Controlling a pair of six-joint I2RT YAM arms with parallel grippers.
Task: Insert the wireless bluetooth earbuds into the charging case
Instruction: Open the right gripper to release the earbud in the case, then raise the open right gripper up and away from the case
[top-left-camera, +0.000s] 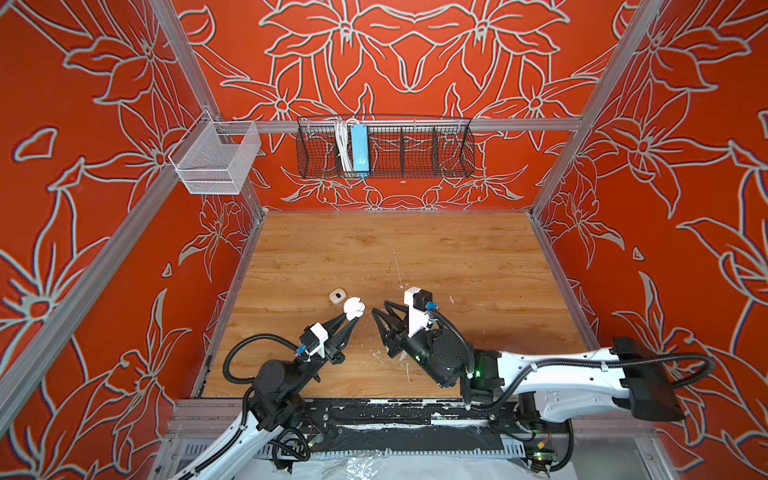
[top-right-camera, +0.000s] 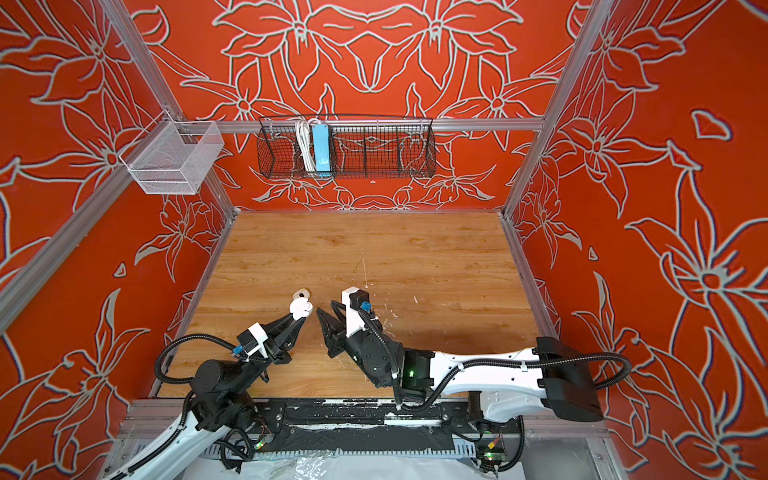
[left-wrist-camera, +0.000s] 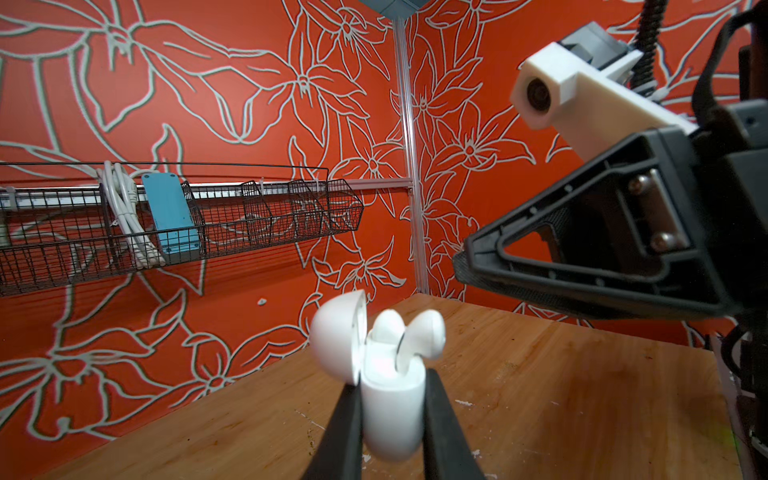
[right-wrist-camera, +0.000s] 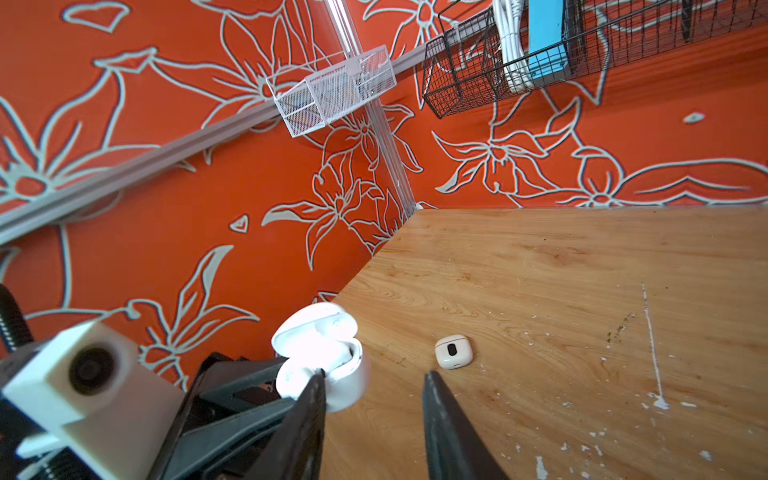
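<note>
A white mesh basket (top-left-camera: 216, 160) hangs on the left wall. A black wire basket (top-left-camera: 386, 149) on the back wall holds a white cable (top-left-camera: 343, 149) and a blue box (top-left-camera: 359, 149).

A small cream case (top-left-camera: 338, 296) lies on the table (top-left-camera: 457, 257), in its left half and nearer the front edge than the back. The right wrist view shows its dark oval mark (right-wrist-camera: 452, 350). The left wrist view does not show this case at all.

Just beside it, toward the front edge, my left gripper (top-left-camera: 351, 320) is clamped tight on the charging case (top-left-camera: 354, 308), holding it above the wood. In both top views that case is only a white lump at my fingertips. The left wrist view tells more: my two fingers (left-wrist-camera: 340, 432) press the sides of its body and the lid (left-wrist-camera: 336, 336) stands swung open. Two earbuds (left-wrist-camera: 388, 328) stick up out of the top, blurred, so I cannot tell how deep they sit.

To the right, near the case but apart from it, my right gripper (top-left-camera: 379, 306) is partly open and holds nothing. The right wrist view shows bare wood between its fingers (right-wrist-camera: 307, 415). The left wrist view shows it side-on, which hides that gap.
</note>
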